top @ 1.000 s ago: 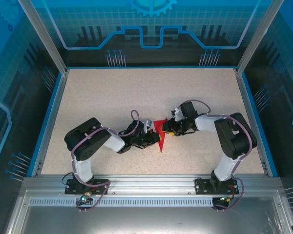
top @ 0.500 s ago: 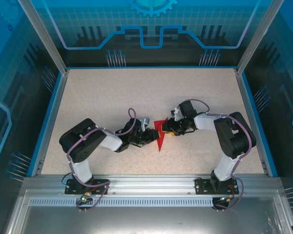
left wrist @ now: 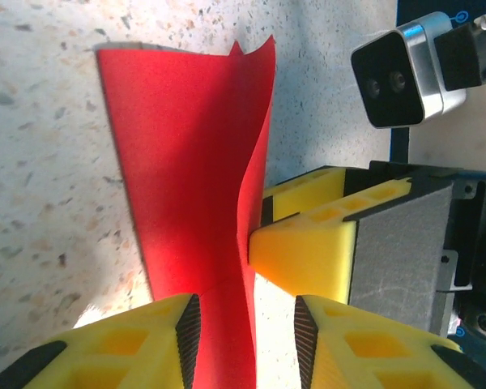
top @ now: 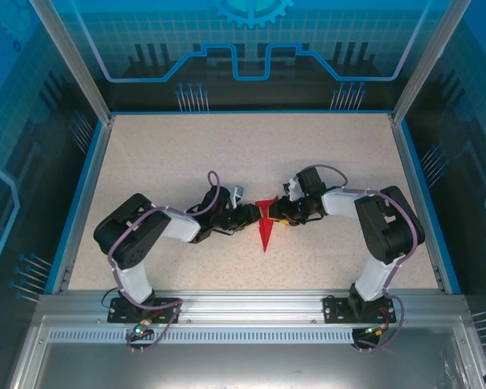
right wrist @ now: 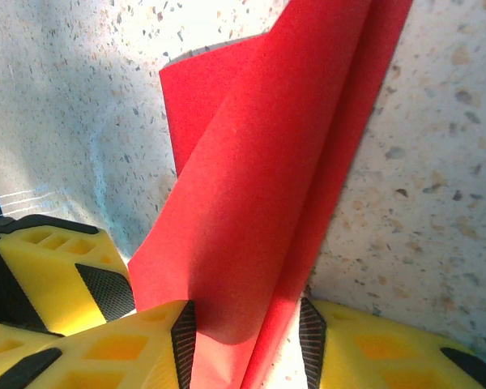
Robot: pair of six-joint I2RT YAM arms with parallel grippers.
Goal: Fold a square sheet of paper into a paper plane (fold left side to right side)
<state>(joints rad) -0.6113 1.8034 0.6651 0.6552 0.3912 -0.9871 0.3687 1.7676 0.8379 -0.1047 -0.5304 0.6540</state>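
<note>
Red paper (top: pixel 264 235): dart overhead; at wrists, raised fold loose between parted left jaws, filling right jaws, grip unclear.

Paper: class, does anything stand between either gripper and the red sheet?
Nothing visible does. The paper reaches right in between the jaws of both the left gripper and the right gripper, with no other object near it.

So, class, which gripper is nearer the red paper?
Right, narrowly. The right gripper has its parted jaws around the red paper from its right side; the left gripper straddles its left side, jaws apart.
</note>
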